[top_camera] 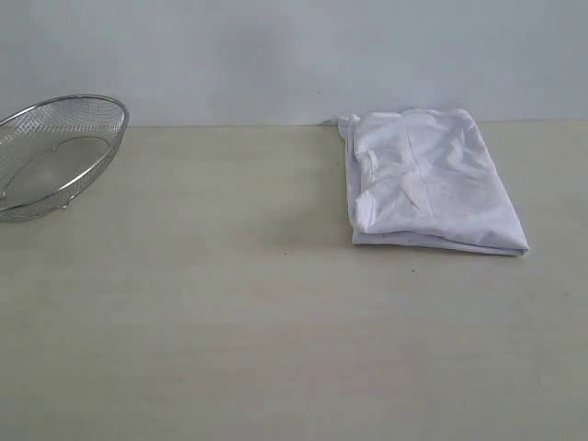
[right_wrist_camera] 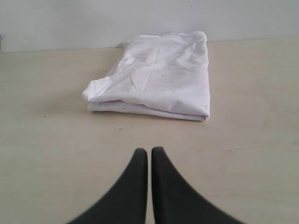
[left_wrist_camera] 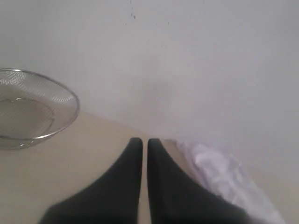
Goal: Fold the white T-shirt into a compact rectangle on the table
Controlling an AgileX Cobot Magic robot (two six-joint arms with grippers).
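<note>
On the table (top_camera: 230, 349) — white T-shirt (top_camera: 427, 179), folded compact rectangle.

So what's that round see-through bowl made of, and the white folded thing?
The basket looks like shiny metal wire mesh: you can see through it and its rim glints. The white T-shirt looks like soft, matte cloth, maybe cotton: it wrinkles and lies in floppy layers.

A bare robot lab set-up, as far as we can tell.

We see a broad beige table (top_camera: 184, 322) running back to a plain pale wall (top_camera: 276, 55), carrying a wire-mesh basket (top_camera: 55, 152) and a folded white shirt (top_camera: 427, 179). The black left end effector (left_wrist_camera: 140, 141) and right end effector (right_wrist_camera: 149, 150) hang over it, which we read as a machine's workspace.
</note>
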